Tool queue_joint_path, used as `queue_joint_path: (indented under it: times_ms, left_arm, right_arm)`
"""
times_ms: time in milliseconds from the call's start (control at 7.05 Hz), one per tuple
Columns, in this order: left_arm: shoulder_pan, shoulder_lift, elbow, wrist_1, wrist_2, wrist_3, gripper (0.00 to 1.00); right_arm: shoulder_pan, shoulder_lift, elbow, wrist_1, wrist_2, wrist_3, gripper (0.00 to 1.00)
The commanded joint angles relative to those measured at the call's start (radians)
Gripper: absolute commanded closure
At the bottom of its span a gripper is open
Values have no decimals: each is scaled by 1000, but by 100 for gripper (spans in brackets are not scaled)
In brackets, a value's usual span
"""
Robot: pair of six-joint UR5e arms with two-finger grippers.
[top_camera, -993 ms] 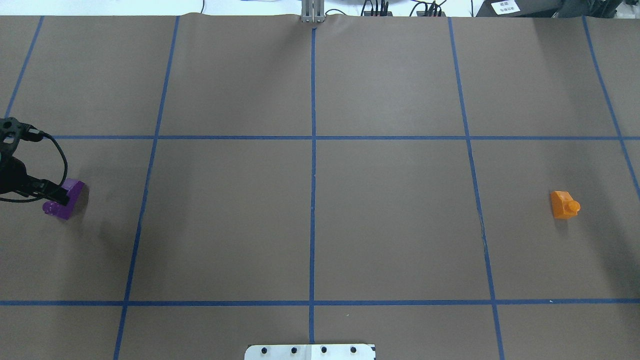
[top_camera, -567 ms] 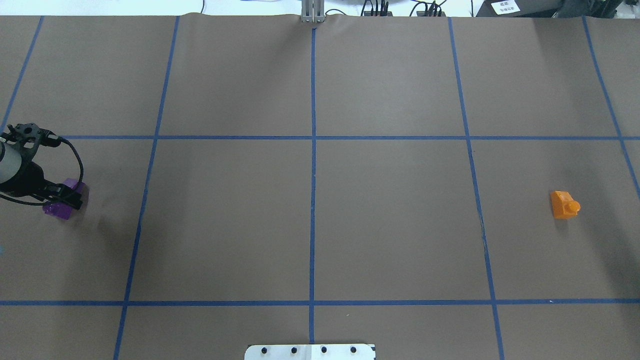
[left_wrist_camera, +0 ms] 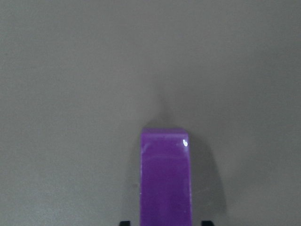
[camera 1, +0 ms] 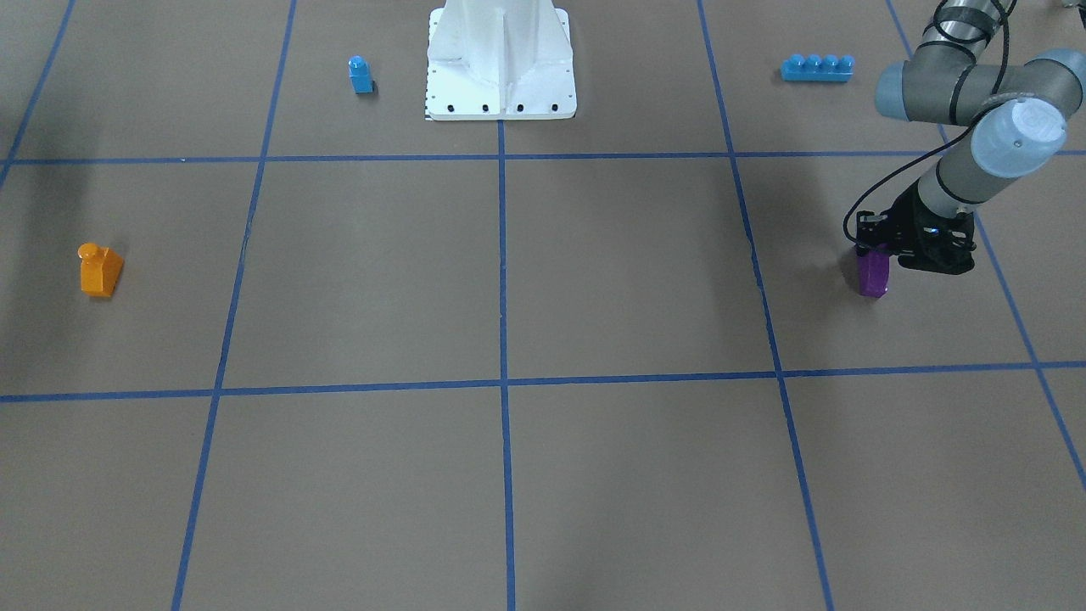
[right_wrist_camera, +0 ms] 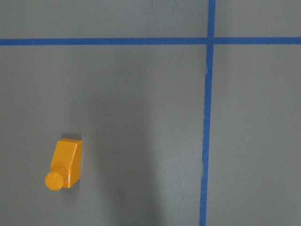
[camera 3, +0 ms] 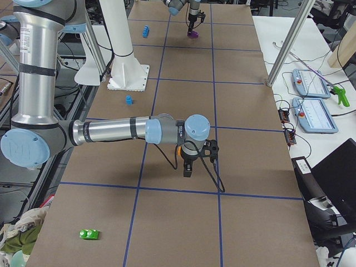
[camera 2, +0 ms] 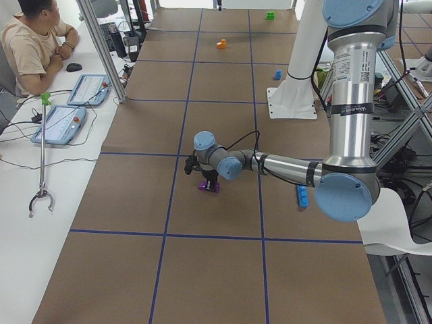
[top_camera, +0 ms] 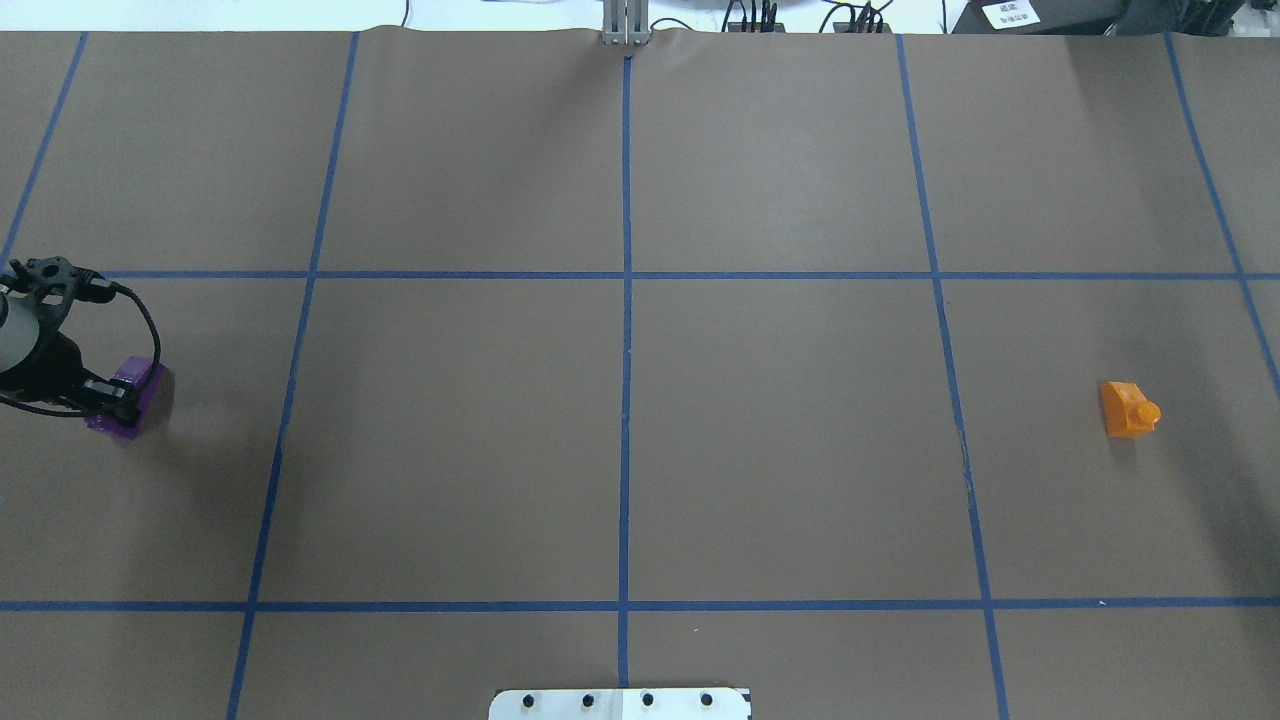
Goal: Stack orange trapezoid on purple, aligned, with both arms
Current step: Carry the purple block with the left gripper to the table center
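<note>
Left jaws parted around purple [camera 1: 872,275] (untouched), orange trapezoid [camera 1: 100,271] well apart.

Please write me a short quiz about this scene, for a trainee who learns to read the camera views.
1. True or false: the orange trapezoid already sits on the purple brick.
2. Which gripper straddles the purple brick? A) the left gripper B) the right C) neither
3. How many studs has the long blue brick?
Key: 1 false; 2 A; 3 four.
</note>
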Motion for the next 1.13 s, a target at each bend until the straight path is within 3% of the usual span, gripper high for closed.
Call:
queue_joint_path:
  times_ms: [0, 142, 426, 567, 709, 993]
  left_arm:
    - [-3, -13, -77, 11, -62, -20, 100]
    - [-6, -83, -128, 91, -64, -65, 100]
    - [35, -378, -158, 326, -56, -294, 100]
    - [166, -484, -138, 339, -34, -389, 100]
    - [222, -546, -112, 357, 21, -415, 100]
    - [294, -789, -10, 569, 124, -448, 100]
  right_arm:
    - [0, -6, 20, 7, 9, 3, 0]
    - [0, -17, 25, 10, 5, 3, 0]
    - [0, -14, 45, 10, 6, 5, 0]
    - [-2, -16, 66, 10, 8, 11, 0]
    - [-2, -16, 66, 10, 6, 5, 0]
    - [-21, -14, 66, 13, 5, 2, 0]
